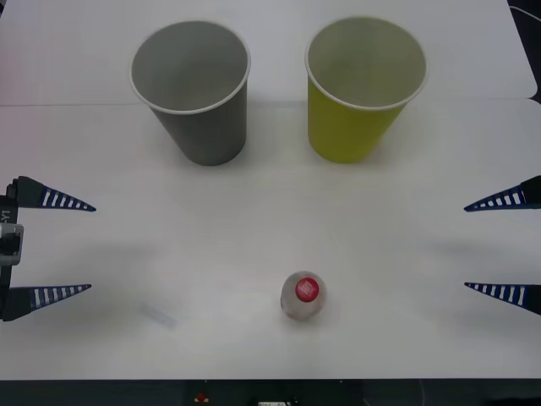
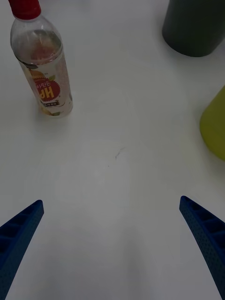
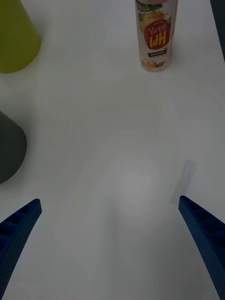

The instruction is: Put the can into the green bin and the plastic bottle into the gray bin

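Note:
The plastic bottle (image 1: 303,296) stands upright near the table's front edge, red cap up; its label shows in the right wrist view (image 2: 43,65) and the left wrist view (image 3: 157,35). The gray bin (image 1: 193,89) stands upright at the back left, and the green bin (image 1: 363,85) upright at the back right; both look empty. The can is out of view. My left gripper (image 1: 76,247) is open at the left edge, well left of the bottle. My right gripper (image 1: 482,245) is open at the right edge, well right of it. Neither holds anything.
The white table (image 1: 270,211) is bare between the cups and the bottle. Its front edge (image 1: 270,380) runs just before the bottle. A seam (image 1: 76,104) crosses the table behind the cups. A faint pale mark (image 1: 158,315) lies front left.

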